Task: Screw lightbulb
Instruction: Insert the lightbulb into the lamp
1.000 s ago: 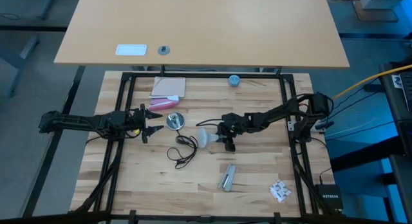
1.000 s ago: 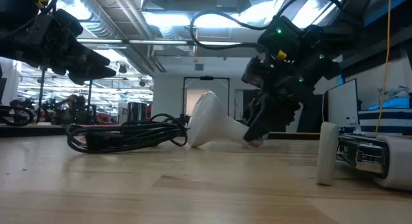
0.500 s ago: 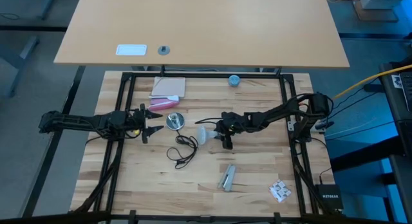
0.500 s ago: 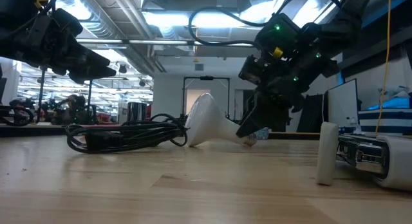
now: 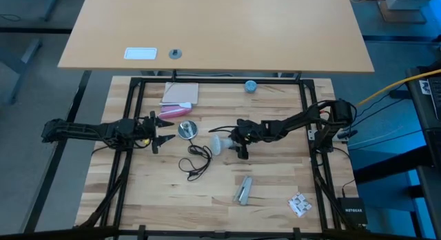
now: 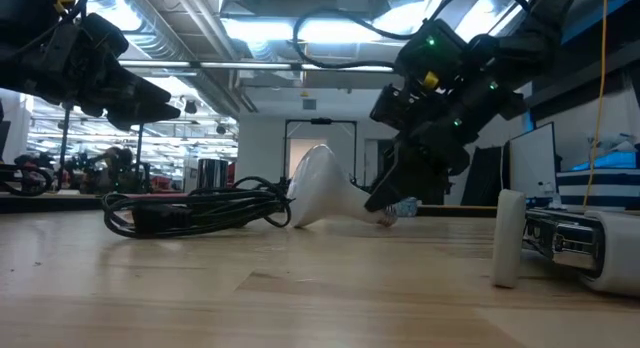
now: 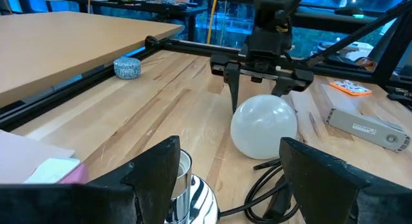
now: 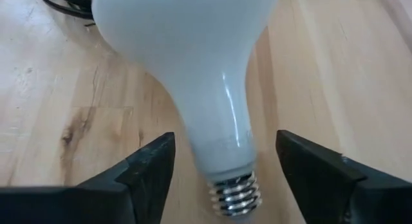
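Wooden surface (image 5: pixel 275 178): your lightbulb (image 5: pixel 218 145) lies on its side near the middle. Right tool (image 5: pixel 237 145) straddles its neck, fingers spread, not gripping. Left tool (image 5: pixel 164 130) hovers released toward the left edge.

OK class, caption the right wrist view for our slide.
Open right gripper straddling the neck of the lightbulb lying on the wooden table.

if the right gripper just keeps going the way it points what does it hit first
The lightbulb: the open right gripper already straddles its neck, so the widening dome would likely meet the fingers first, with the black cord behind.
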